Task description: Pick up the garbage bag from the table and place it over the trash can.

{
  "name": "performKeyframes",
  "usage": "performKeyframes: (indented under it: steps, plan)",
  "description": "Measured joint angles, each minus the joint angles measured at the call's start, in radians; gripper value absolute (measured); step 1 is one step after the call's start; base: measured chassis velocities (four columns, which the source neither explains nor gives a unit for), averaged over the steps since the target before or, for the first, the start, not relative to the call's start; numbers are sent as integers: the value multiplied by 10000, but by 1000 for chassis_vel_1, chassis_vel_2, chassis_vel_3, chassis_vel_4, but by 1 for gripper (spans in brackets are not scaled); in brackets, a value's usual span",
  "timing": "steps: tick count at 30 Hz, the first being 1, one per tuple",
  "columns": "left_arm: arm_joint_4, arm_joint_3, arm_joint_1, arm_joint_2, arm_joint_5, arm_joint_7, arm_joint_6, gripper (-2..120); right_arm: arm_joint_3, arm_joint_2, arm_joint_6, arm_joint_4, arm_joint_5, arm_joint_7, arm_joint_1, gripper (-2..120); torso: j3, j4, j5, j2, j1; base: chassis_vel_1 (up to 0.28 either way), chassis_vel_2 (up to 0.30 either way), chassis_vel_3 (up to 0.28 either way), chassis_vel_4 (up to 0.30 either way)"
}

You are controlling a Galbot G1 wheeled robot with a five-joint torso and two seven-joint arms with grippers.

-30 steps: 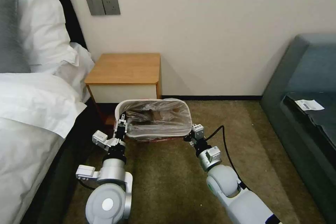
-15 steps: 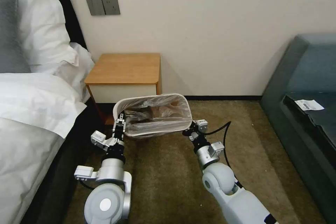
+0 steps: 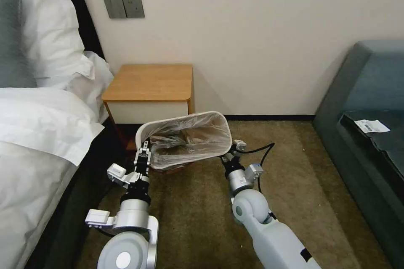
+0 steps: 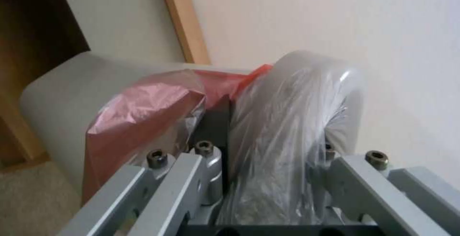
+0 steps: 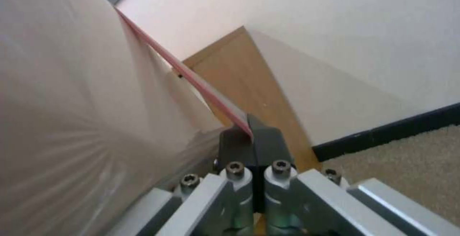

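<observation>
The cream-white trash can [image 3: 144, 128] stands tipped on the carpet in front of the table [image 3: 149, 82], its opening turned toward me. The garbage bag [image 3: 189, 135] lines it and folds over the rim. My left gripper [image 3: 144, 151] is at the bin's near-left corner. In the left wrist view this gripper [image 4: 275, 121] has the bag-wrapped rim [image 4: 297, 121] clamped between its jaws, with crumpled red band [image 4: 139, 106] beside it. My right gripper [image 3: 227, 156] is at the near-right corner. In the right wrist view it [image 5: 250, 128] is shut on the bag's taut red band [image 5: 192, 81].
A bed with white linen [image 3: 38, 134] lies close along the left. A dark sofa [image 3: 370, 134] with a paper slip [image 3: 371, 125] fills the right. The wall [image 3: 252, 42] is behind the table. Open carpet [image 3: 198, 214] lies between my arms.
The left gripper has drawn back toward me. The trash can has tipped further, its far right side rising and its opening turning toward me. The right arm's elbow moved left.
</observation>
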Motion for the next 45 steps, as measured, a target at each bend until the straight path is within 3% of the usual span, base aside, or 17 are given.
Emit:
performKeyframes:
  steps: [14, 24, 27, 32, 45]
  plan:
    - [2, 69, 175, 19, -73, -3, -36, 19, 32, 326, 59, -1287, -220, -41, 432, 0, 0, -1, 1, 0, 0, 0, 0, 0, 0]
    - [2, -9, 8, 46, -33, -3, -25, 19, 41, 192, 76, -1266, -400, 52, 397, 2, 0, 1, 1, 0, 0, 0, 0, 0, 0]
    - [0, -128, -229, 31, 51, 226, -25, 19, 76, -39, 64, -708, -600, 176, 74, 17, 0, -1, 2, 0, 0, 0, 0, 0, 0]
    - [225, -230, -471, 43, 173, 228, -33, 19, 138, -331, 4, -110, -830, 289, -248, 32, 0, -1, 0, 0, 0, 0, 0, 0, 0]
    - [1028, -261, -883, 86, 563, -131, -54, 13, 236, -1049, -79, 1774, -1376, 341, -1324, 83, 0, -1, 2, 0, -1, 0, 0, 0, 0]
